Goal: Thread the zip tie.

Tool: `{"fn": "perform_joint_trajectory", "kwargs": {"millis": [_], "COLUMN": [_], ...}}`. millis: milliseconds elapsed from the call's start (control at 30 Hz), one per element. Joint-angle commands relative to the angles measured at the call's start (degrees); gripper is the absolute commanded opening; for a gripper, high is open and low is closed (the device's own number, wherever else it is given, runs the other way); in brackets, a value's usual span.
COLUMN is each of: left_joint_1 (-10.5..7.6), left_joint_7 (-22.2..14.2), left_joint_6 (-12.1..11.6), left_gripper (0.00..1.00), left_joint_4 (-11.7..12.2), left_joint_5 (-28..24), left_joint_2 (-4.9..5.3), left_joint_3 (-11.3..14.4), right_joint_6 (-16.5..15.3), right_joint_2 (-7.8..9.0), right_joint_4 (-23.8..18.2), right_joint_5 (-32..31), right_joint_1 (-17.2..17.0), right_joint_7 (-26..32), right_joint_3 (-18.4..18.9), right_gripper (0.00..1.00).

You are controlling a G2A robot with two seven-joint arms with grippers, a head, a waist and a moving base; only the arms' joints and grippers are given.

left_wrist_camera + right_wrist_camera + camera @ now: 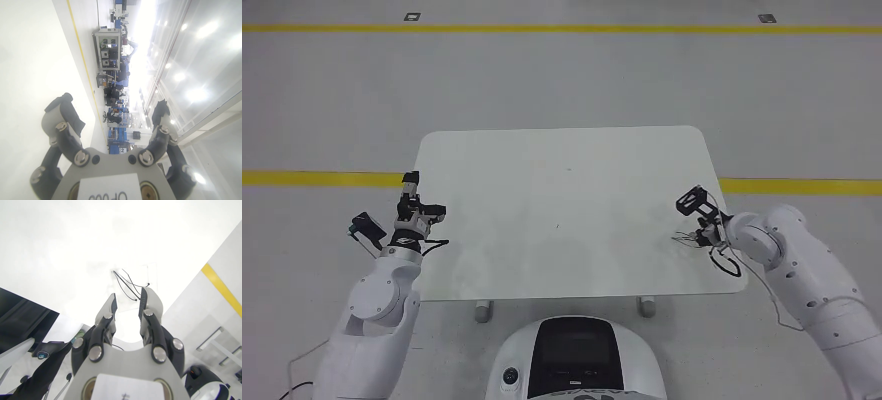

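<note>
Zip ties point(124, 283) lie at table's point(562, 190) 4 o'clock. The right claw point(127, 295) is poised above them, partly spread, likely for pickup. The left claw point(115, 106) is wide and empty at 9 o'clock.

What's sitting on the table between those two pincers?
Nothing: in the top view the white table is bare between the left pincer and right pincer. The black zip ties lie beside the right one.

**Colour rundown, quick one**

Table point(562, 200) is looking plain white, no pattern. Zip ties point(125, 284) are showing thin & black. Left gripper point(113, 100) & right gripper point(128, 291) are wearing grey metal w/ black links. Right's pads point(142, 298) are showing black ribbing. Floor point(342, 90) is running pale grey w/ yellow stripes point(562, 28).
</note>
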Motion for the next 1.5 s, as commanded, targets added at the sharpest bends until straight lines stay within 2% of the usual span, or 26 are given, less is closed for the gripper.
{"fn": "perform_joint_trajectory", "kwargs": {"millis": [0, 433, 533, 567, 700, 1033, 1467], "left_joint_1": [0.00, 0.00, 0.00, 0.00, 0.00, 0.00, 0.00], "left_joint_7": [0.0, 0.0, 0.0, 0.0, 0.0, 0.0, 0.0], "left_joint_6": [0.0, 0.0, 0.0, 0.0, 0.0, 0.0, 0.0], "left_gripper": [1.00, 1.00, 1.00, 1.00, 1.00, 1.00, 1.00], "left_joint_4": [0.0, 0.0, 0.0, 0.0, 0.0, 0.0, 0.0], "left_joint_5": [0.0, 0.0, 0.0, 0.0, 0.0, 0.0, 0.0], "left_joint_2": [0.00, 0.00, 0.00, 0.00, 0.00, 0.00, 0.00], "left_joint_3": [0.0, 0.0, 0.0, 0.0, 0.0, 0.0, 0.0], "right_joint_6": [0.0, 0.0, 0.0, 0.0, 0.0, 0.0, 0.0], "right_joint_2": [0.14, 1.14, 0.80, 0.60, -0.17, -1.49, -2.64], "right_joint_4": [0.9, 10.6, 13.5, 14.6, 17.7, 22.6, 25.5], "right_joint_5": [-0.2, 2.2, 3.8, 4.2, 5.5, 5.9, 6.2], "right_joint_1": [1.3, 13.7, 16.3, 17.2, 19.3, 22.4, 24.6], "right_joint_7": [-0.1, -1.4, -2.9, -3.5, -6.0, -8.7, -9.3], "right_joint_3": [-1.9, -18.1, -21.4, -22.6, -26.0, -31.7, -35.7], "right_gripper": [0.25, 0.25, 0.22, 0.18, 0.12, 0.18, 0.21]}}
